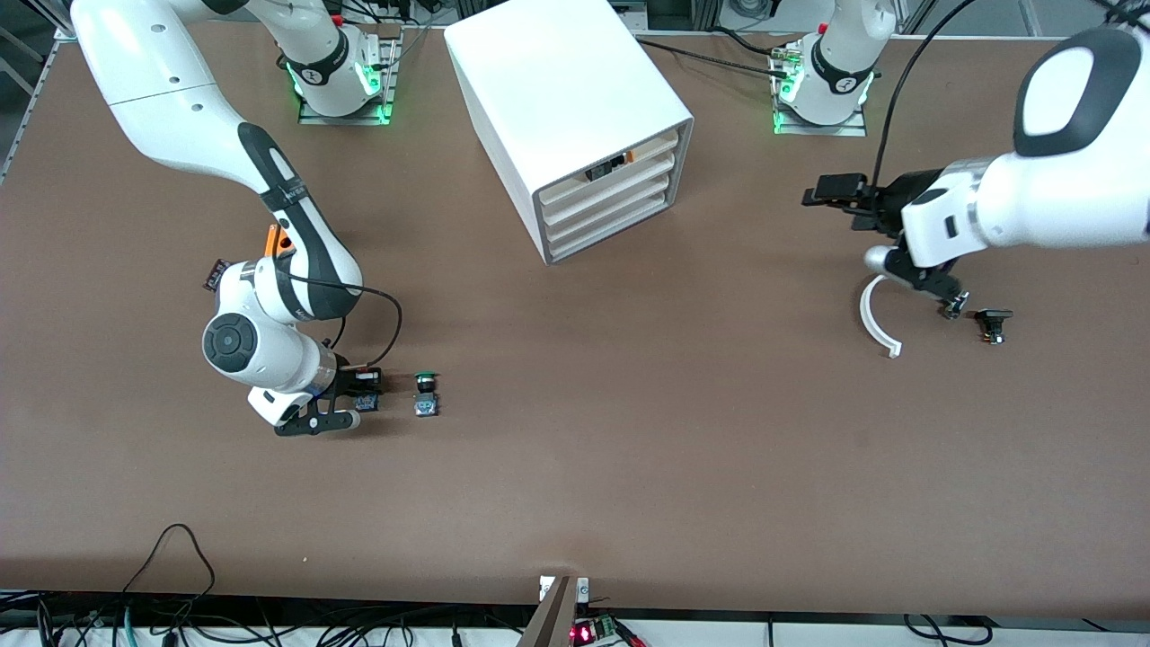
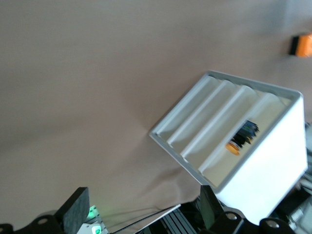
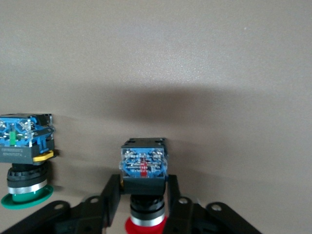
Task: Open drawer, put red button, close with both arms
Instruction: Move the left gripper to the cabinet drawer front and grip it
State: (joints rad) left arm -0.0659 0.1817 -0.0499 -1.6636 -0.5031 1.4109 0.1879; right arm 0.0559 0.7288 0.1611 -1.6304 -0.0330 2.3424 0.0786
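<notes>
Low in the frame's left part, the right gripper point(image 1: 346, 400) is clenched on the red button point(image 3: 144, 187) down at the table point(image 1: 629, 449), with the green button point(image 1: 426, 395) just beside it. Up at centre stands the cabinet point(image 1: 566, 99), its drawer point(image 1: 611, 186) closed. Right of centre, the left gripper point(image 2: 141, 214) moves, fingers point(image 2: 73, 214) spread, over the table.

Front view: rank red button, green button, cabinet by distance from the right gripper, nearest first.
1. red button: between the right gripper's fingers, down at the table, toward the right arm's end.
2. green button: on the table right beside it, toward the middle.
3. cabinet: farthest, mid-table, farther from the front camera.
</notes>
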